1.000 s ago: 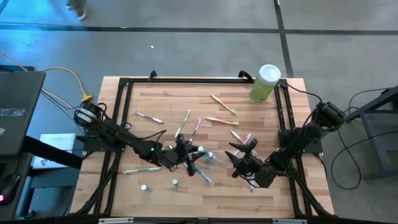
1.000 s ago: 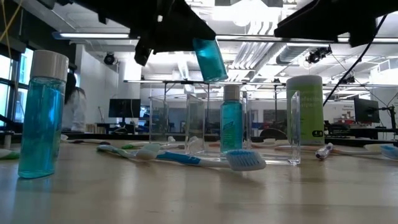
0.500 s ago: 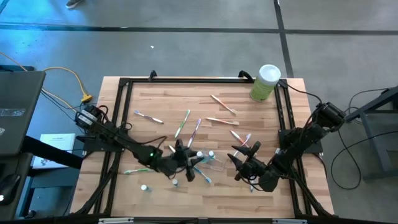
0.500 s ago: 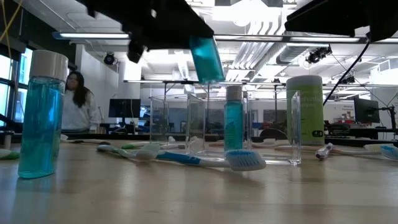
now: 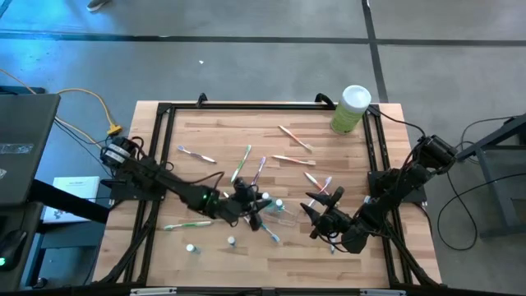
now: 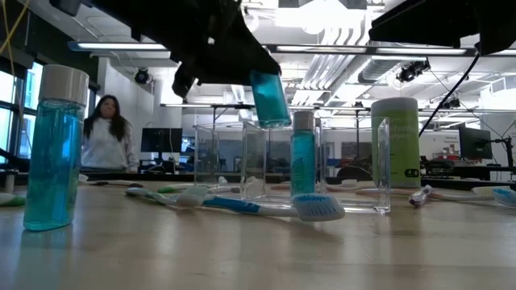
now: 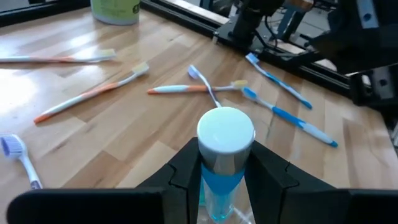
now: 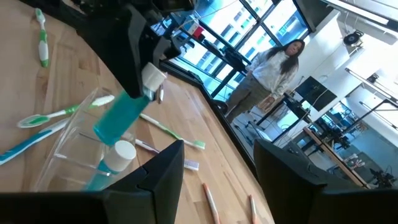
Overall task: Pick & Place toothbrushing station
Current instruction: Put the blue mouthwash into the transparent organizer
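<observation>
My left gripper (image 5: 246, 201) is shut on a small teal bottle (image 6: 268, 97) with a white cap (image 7: 225, 129), just above and beside the clear plastic holder (image 5: 282, 214). A second teal bottle (image 6: 300, 159) stands upright inside the holder (image 6: 322, 165). Several slim toothbrushes (green, blue, pink, tan) lie flat around it, a blue one (image 6: 274, 207) in front. My right gripper (image 5: 313, 216) is open and empty to the holder's right, its fingers (image 8: 165, 171) pointing toward the holder. My left gripper pinches the teal bottle between its two fingers (image 7: 186, 169) on the upper body (image 7: 219, 167) just under the white cap. The fingers slant down from the table's left. The bottle hangs tilted, cap up, its bottom (image 6: 272, 119) clear of the table and holder.
Two more capped teal bottles (image 5: 191, 247) (image 5: 232, 241) stand near the front edge; one (image 6: 52, 149) looms at the low view's left. A tall pale-green canister with white lid (image 5: 352, 108) stands at the far right corner. A black frame (image 5: 164, 111) rims the table. A person (image 6: 103, 133) stands in the room.
My left gripper has shifted a little toward the near edge and back, and has come down slightly; the teal bottle now hangs lower, closer to the clear holder, still tilted. My right gripper has drawn back slightly toward the right.
</observation>
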